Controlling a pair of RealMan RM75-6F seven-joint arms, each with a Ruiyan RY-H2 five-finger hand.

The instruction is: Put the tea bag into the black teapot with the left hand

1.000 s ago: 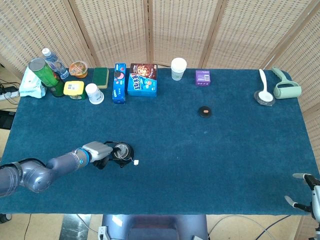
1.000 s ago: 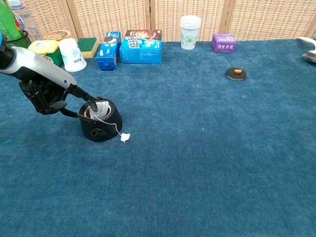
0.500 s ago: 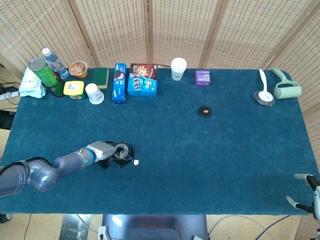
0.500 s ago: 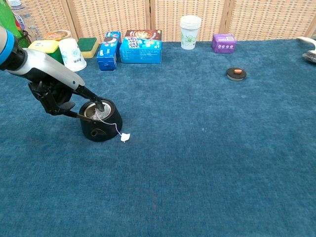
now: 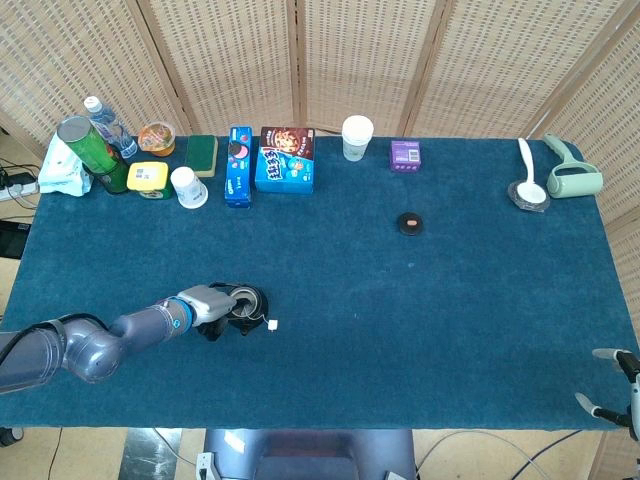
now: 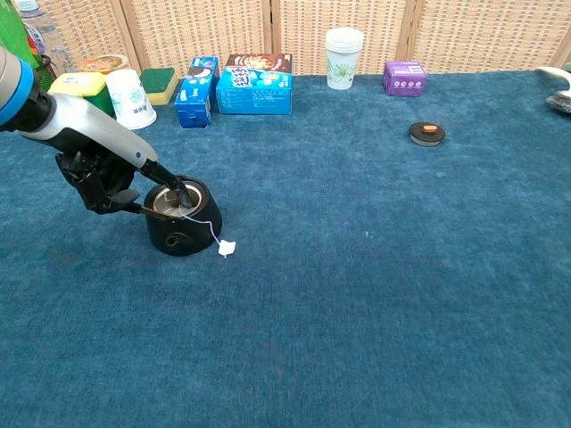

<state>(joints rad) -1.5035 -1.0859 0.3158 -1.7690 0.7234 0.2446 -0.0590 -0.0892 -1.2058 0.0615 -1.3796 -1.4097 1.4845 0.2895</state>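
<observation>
The black teapot [image 6: 185,234] stands on the blue cloth at the left, seen from above in the head view as teapot [image 5: 247,304]. My left hand [image 6: 105,177] is beside it on the left, with its fingertips [image 6: 182,190] dipped into the pot's open top. They pinch the tea bag [image 6: 181,206], which is mostly hidden inside. The bag's string runs over the rim to a white tag [image 6: 227,249] lying on the cloth. The left hand [image 5: 205,304] also shows in the head view. My right hand [image 5: 612,398] hangs at the bottom right corner with its fingers apart, holding nothing.
The teapot lid [image 6: 427,133] lies on the cloth at mid right. Along the back edge stand a paper cup [image 6: 131,98], a blue box [image 6: 256,84], stacked cups [image 6: 343,57] and a purple box [image 6: 404,77]. A bottle and tins crowd the back left corner.
The left hand has lowered the tea bag from the rim down into the teapot, so the white bag shows much less. The tag stays on the cloth. The right hand has barely shifted.
</observation>
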